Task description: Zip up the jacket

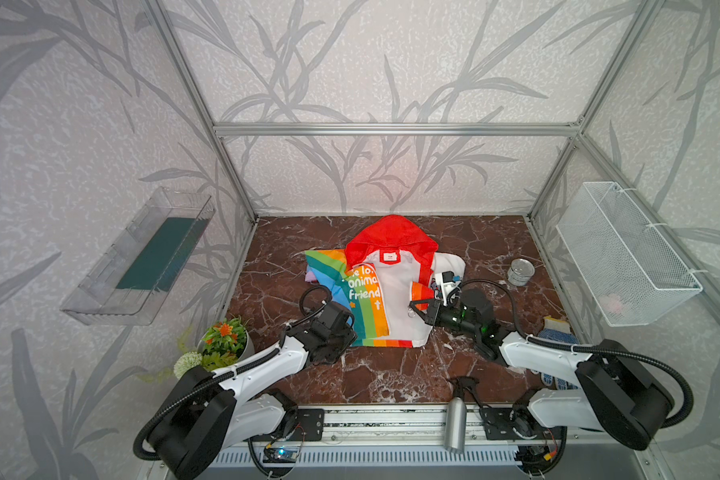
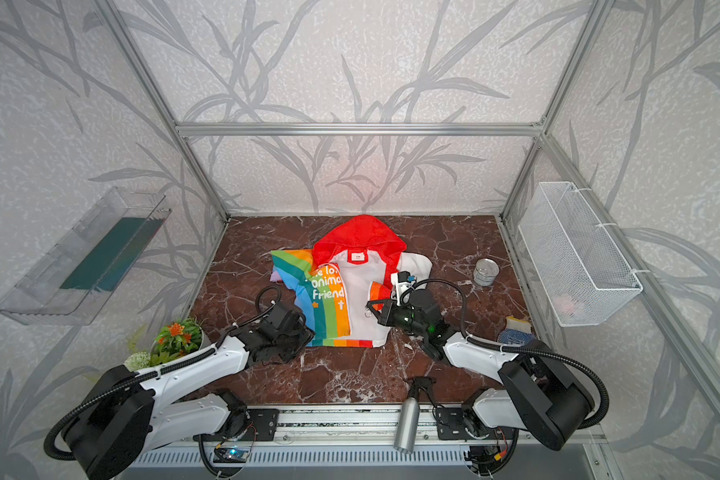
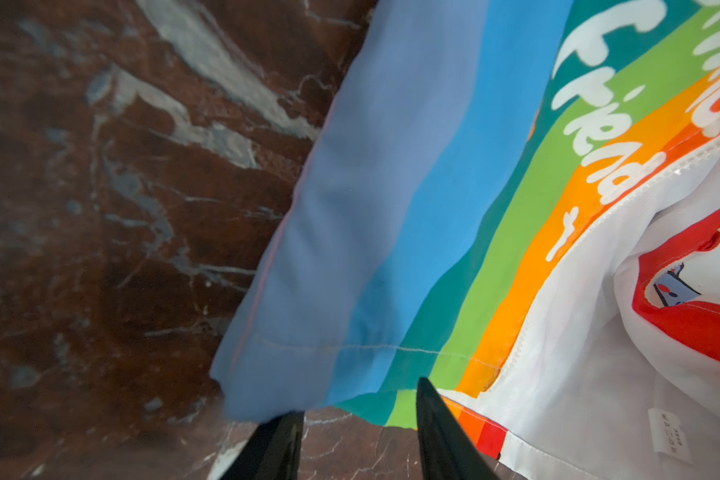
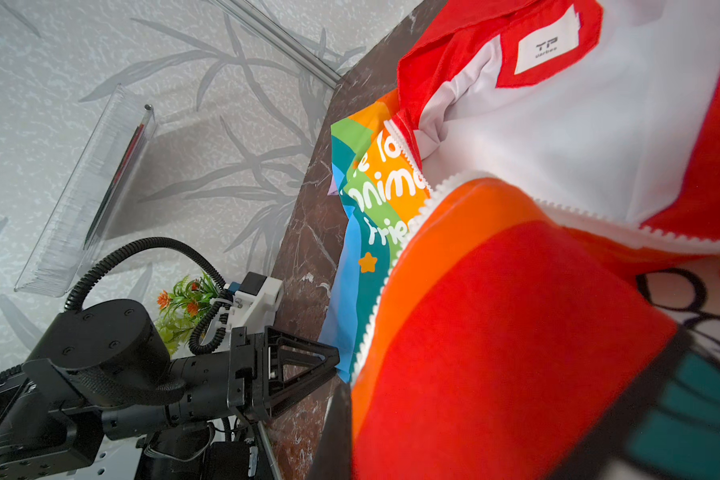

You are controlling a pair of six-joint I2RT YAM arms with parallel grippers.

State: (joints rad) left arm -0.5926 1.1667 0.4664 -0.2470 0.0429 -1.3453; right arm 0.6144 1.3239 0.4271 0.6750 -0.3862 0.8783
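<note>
Right end effector (image 1: 417,306) closed on the raised red-and-orange front edge of the jacket (image 1: 395,291); left end effector (image 3: 359,397) with jaws parted at the hem of the rainbow panel (image 1: 362,307), gripping nothing. The jacket lies unzipped at the centre of the bench (image 1: 371,374), red hood (image 1: 391,235) toward the back edge. Containers: clear bin (image 1: 100,299) on the left wall, holding a dark green slab (image 1: 159,257); white wire basket (image 1: 641,232) on the right wall, holding a blurred pink object (image 1: 612,305).
</note>
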